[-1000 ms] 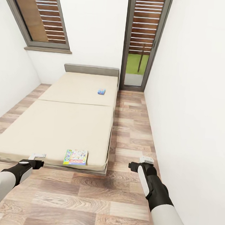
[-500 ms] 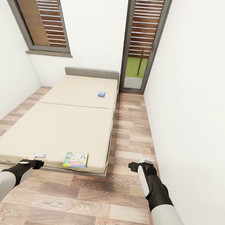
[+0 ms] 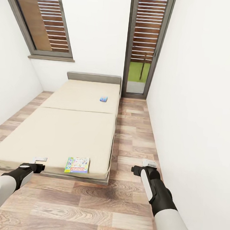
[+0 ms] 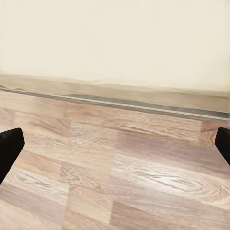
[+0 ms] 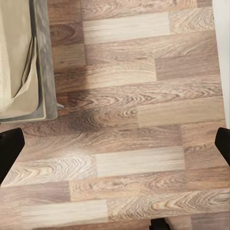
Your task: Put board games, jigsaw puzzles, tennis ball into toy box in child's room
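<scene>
We saw a wide bed (image 3: 65, 132) with a plain beige mattress and grey headboard filling the left and centre of the head view. A flat, colourfully printed board game (image 3: 77, 165) lay at its near edge, low in the frame. A second, small blue game box (image 3: 103, 99) lay flat near the headboard, at the mattress's right side.

**Clearance around the bed**

The bed (image 3: 59, 131) blocks the left and centre of the room, its near edge just beyond the left gripper (image 3: 39, 160). A strip of bare plank floor (image 3: 134, 137) runs between the bed's right side and the right wall (image 3: 198, 100), past the right gripper (image 3: 149, 163), to the far louvred door (image 3: 145, 45).
</scene>
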`<state>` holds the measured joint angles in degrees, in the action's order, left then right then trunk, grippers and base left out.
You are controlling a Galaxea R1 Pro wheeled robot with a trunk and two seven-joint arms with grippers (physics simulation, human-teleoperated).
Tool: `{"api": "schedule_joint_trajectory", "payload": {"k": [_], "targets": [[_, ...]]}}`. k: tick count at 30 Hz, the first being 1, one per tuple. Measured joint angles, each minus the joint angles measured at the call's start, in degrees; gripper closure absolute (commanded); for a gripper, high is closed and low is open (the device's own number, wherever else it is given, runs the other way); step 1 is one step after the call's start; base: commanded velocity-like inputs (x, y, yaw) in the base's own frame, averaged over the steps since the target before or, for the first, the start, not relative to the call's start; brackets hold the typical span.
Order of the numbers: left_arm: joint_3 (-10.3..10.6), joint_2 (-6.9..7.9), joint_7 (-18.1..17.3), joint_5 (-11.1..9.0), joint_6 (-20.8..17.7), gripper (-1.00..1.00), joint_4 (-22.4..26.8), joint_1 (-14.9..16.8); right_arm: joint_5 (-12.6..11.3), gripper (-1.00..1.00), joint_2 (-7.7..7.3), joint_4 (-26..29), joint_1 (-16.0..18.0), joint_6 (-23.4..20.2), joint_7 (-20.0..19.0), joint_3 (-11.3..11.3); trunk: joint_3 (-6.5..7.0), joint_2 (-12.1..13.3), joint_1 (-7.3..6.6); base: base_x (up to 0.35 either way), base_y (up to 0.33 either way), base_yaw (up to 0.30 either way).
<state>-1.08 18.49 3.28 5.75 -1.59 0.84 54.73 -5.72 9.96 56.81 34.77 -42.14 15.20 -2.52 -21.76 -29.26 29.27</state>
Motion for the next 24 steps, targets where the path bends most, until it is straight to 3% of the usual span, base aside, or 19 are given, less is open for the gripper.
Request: {"api": "schedule_joint_trajectory", "payload": {"k": [24], "targets": [[0.33, -0.01, -0.02, 0.06, 0.07, -1.0, 0.0, 0.0, -0.06, -1.0, 0.0, -1.48, 0.0, 0.07, -0.01, 0.03, 2.3, 0.0, 0.0, 0.0, 0.0, 0.0]]}}
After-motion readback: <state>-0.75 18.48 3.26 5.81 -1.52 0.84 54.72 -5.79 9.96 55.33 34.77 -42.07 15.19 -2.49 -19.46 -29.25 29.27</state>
